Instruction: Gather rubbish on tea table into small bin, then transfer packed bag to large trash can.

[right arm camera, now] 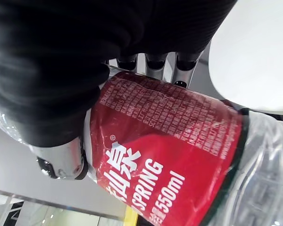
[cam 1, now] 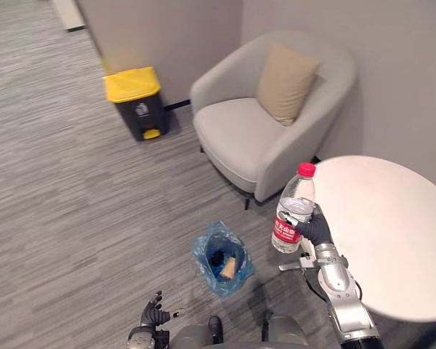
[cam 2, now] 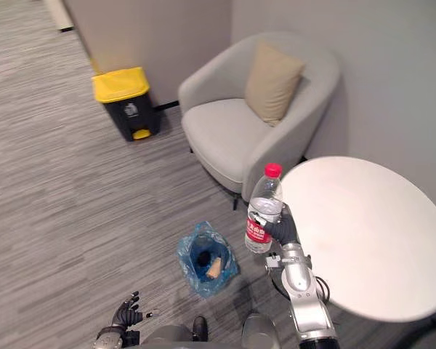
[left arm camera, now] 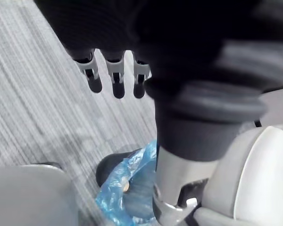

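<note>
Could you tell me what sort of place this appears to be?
Probably an office lounge or waiting corner: a grey armchair with a cushion, a round white tea table and a yellow-lidded trash can.

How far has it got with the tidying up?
Some rubbish already lies in the blue-bagged small bin on the floor. The right robot hand grips a water bottle upright beside the tea table, not yet over the bin; the left robot hand hangs open. Still to do: drop the bottle in, then carry the bag to the yellow-lidded trash can.
</note>
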Motion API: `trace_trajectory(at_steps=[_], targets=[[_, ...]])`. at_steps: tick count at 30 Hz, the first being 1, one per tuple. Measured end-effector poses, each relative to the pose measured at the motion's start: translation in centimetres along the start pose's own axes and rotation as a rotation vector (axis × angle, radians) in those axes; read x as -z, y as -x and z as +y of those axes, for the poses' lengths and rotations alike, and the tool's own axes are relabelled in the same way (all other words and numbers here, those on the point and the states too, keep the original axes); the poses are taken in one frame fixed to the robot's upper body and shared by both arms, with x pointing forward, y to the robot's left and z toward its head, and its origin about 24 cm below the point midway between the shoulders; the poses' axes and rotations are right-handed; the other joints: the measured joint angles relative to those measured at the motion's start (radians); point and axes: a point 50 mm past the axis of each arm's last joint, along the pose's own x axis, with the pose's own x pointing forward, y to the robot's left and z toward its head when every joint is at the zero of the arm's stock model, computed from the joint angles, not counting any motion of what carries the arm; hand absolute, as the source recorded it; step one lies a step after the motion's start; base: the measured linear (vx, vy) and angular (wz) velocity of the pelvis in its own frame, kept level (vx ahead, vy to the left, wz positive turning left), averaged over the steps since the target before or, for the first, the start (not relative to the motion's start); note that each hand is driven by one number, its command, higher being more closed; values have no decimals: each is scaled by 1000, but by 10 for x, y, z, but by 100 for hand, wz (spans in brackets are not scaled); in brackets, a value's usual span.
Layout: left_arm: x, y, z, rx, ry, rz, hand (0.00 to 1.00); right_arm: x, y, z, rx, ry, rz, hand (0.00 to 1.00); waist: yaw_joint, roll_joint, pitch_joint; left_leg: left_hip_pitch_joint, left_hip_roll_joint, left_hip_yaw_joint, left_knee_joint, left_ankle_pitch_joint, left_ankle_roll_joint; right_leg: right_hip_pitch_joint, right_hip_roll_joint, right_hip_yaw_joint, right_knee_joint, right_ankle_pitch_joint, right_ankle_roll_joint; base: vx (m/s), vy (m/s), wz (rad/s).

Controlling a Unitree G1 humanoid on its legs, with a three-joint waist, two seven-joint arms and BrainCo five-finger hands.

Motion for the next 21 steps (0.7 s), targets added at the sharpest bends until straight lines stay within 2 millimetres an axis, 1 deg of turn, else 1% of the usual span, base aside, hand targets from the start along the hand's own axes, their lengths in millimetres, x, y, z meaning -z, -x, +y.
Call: trace_trajectory(at_steps=[2, 3, 7, 10, 12, 14, 16, 17, 18, 19, 21], targets=[[3, 2, -2, -4, 9, 7, 0, -2, -2, -1, 6, -2, -9, 100, 1, 20, -3, -3, 17, -12, -6, -4, -7, 17, 18, -20, -35, 9, -6, 172, -131, 20], [4, 2, -2, -9, 24, 11, 0, -1, -1, -2, 6, -2, -7, 100, 6, 31, -6, 5, 33, -17, -20, -4, -17, 37, 35, -30, -67, 20, -13, 140, -139, 12], [5, 2, -1, -16, 36, 14, 0, 1, 0, -5, 5, -2, 4, 100, 8, 24, -4, 43, 49, -29, -57, 1, -30, 88, 53, -45, -117, 27, -15, 64, -76, 6], [5, 2, -2, -15, 36, 17, 0, 2, 1, -5, 0, 3, 7, 100, 6, 24, -4, 41, 49, -31, -66, 1, -31, 104, 54, -48, -149, 40, -13, -2, 9, 1], [4, 2, -1, -16, 34, 13, 0, 2, 1, -3, -13, 4, 6, 100, 10, 25, -2, 14, 44, -36, -49, 1, -31, 94, 51, -53, -157, 48, -10, -30, 31, 11], [0, 0, -1, -17, 33, 2, 0, 1, -1, 0, -51, 23, -4, 100, 16, 25, 6, -49, 39, -40, 0, -1, -34, 51, 44, -65, -135, 49, -11, -95, 34, 22], [-11, -5, 0, -17, 27, -29, 0, -6, -14, 7, -103, 50, -40, 100, 21, 31, 55, -124, 40, -33, 87, -5, -40, -16, 39, -68, -73, 46, -13, -156, 30, 15], [-19, -8, -1, -14, 27, -50, 0, -12, -24, 10, -127, 69, -67, 100, 22, 38, 86, -184, 42, -21, 138, -9, -45, -74, 32, -68, -20, 37, -19, -251, 30, 16], [-29, -11, -2, -11, 28, -74, 0, -20, -35, 12, -145, 92, -104, 100, 22, 51, 122, -242, 42, -15, 186, -23, -48, -133, 25, -68, 43, 16, -21, -281, 28, 19], [-35, -13, -3, -9, 28, -90, 0, -25, -42, 12, -151, 105, -124, 100, 23, 58, 143, -281, 44, -9, 212, -32, -41, -176, 20, -70, 86, 6, -25, -315, 28, 22], [-48, -17, -4, -11, 47, -124, 0, -38, -56, 13, -169, 144, -173, 100, 27, 67, 186, -401, 43, 6, 290, -54, -35, -312, -4, -67, 207, -26, -30, -362, 24, 18]])
